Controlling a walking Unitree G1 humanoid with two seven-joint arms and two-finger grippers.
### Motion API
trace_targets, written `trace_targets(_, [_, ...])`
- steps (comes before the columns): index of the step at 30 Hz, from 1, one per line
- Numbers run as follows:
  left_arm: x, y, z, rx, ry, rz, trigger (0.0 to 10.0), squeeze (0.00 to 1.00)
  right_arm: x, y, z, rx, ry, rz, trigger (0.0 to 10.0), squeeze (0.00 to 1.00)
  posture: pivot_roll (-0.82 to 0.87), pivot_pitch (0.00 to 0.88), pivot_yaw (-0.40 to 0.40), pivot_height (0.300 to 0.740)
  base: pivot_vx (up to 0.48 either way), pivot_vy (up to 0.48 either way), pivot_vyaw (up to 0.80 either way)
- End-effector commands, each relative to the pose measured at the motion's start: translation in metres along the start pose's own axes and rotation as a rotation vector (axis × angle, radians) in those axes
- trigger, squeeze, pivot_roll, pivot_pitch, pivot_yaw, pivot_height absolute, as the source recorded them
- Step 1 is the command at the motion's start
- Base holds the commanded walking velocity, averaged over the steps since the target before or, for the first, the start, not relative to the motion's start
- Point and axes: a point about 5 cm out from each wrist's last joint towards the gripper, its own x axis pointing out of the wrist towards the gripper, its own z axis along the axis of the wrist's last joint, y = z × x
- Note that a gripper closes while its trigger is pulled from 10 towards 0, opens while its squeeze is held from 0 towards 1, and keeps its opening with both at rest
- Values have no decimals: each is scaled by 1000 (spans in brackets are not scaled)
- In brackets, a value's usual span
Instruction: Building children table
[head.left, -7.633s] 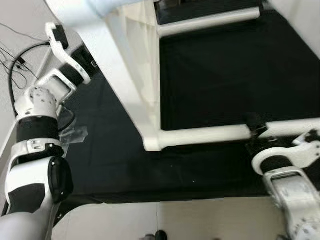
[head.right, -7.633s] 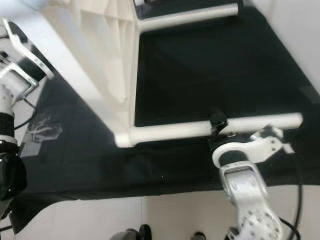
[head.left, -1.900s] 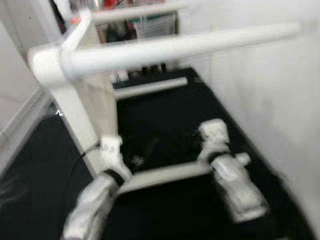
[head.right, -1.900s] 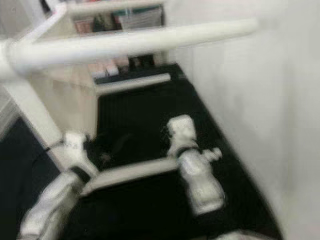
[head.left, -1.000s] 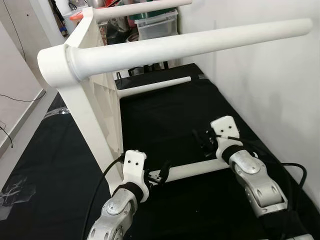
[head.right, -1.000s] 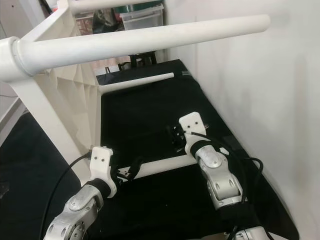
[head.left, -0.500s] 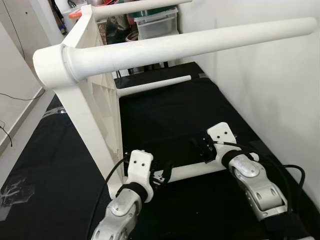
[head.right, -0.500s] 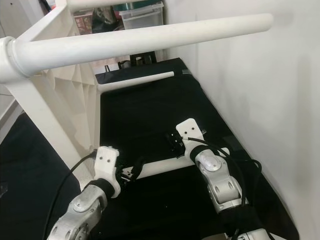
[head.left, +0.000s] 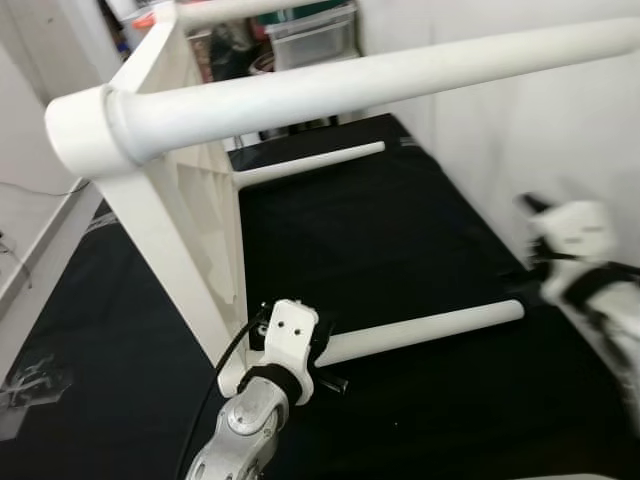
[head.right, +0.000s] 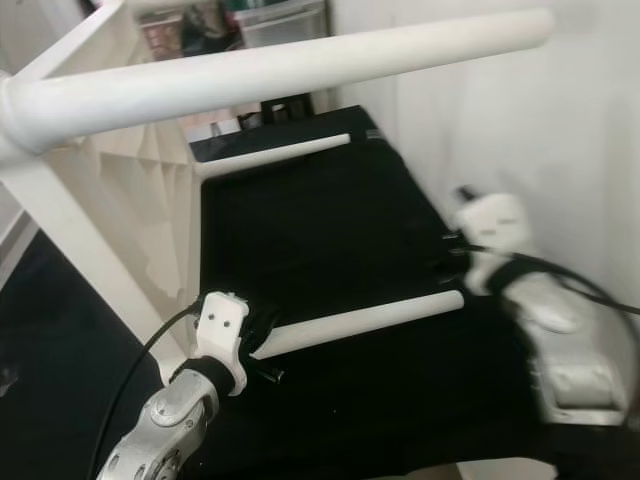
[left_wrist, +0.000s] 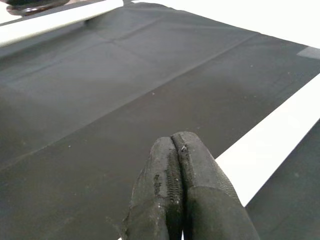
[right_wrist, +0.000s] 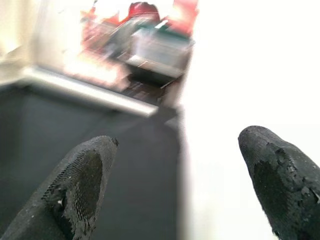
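While the white table (head.left: 190, 200) lies on its side on the black mat (head.left: 400, 230), the left hand (left_wrist: 187, 200) sits low by the bottom leg (head.left: 420, 332), near where it joins the frame. Its fingers are pressed together with nothing between them. The right hand (right_wrist: 175, 190) is spread wide and empty, beside the leg's far tip. To do this well, I think the leg should be turned slowly and kept straight. The legs are smooth, round, hard plastic tubes.

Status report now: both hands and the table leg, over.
Left hand shut, beside the lowest table leg near its base. Right hand open, empty, off the leg by the wall. Table lies on its side on black mat; nothing blocking.
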Motion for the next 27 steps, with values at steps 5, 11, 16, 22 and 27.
trace_targets(5, [4,3,-3,-23,12,-19,0,0,-35,-16,37,-221,-99,-142,10000,0,-217,102,193,740,0,0,0])
trace_targets(11, [11,6,-1,-12,12,-43,0,0,-42,0,57,-107,-179,2,10000,0,-251,100,232,740,0,0,0])
trace_targets(16, [14,6,1,-4,9,-59,0,0,-37,-9,81,-203,-250,71,10000,0,-249,94,240,740,0,0,0])
trace_targets(22, [14,7,1,-6,9,-56,0,0,-28,-7,99,-320,-296,103,10000,0,-241,83,234,740,0,0,0])
trace_targets(27, [16,7,2,-8,3,-45,0,0,-12,-4,119,-455,-369,118,10000,0,-227,77,226,740,0,0,0])
